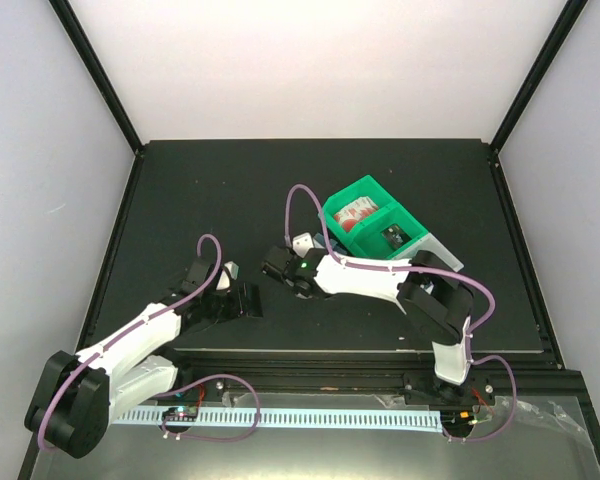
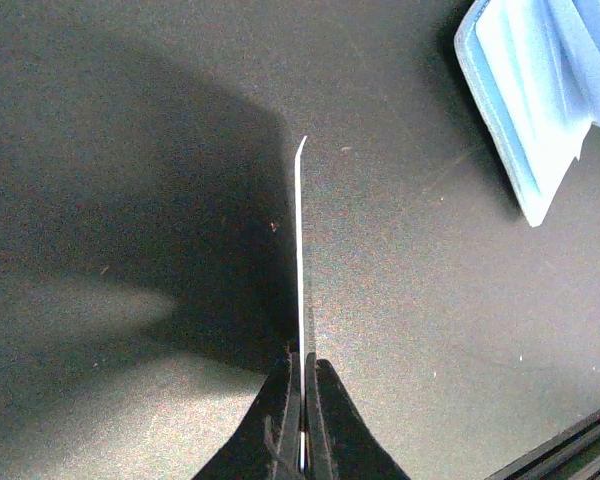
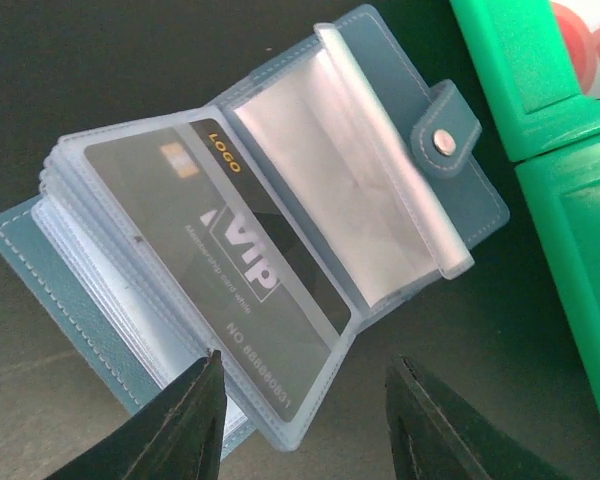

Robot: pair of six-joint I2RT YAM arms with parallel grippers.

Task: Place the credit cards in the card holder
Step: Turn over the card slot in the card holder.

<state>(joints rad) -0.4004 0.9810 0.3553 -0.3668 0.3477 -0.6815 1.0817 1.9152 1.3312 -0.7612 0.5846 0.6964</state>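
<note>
The card holder (image 3: 280,200) is a teal-blue wallet lying open on the dark table, its clear sleeves fanned out and its snap tab (image 3: 445,135) at the upper right. A dark card marked "VIP" (image 3: 220,260) sits inside one sleeve. My right gripper (image 3: 305,400) is open just above the wallet's near edge, with the left fingertip (image 3: 195,400) over the sleeves. My left gripper (image 2: 302,375) is shut on a credit card (image 2: 301,250) seen edge-on, held upright above the table to the left of the wallet (image 2: 540,90). In the top view the right gripper (image 1: 277,268) hides the wallet.
A green plastic bin (image 1: 375,225) holding red-and-white items stands right of the wallet, with a pale bin (image 1: 442,255) beside it. Its green wall (image 3: 540,90) lies close to the wallet's snap tab. The table's front rail (image 2: 570,450) runs just in front of the left gripper (image 1: 242,300).
</note>
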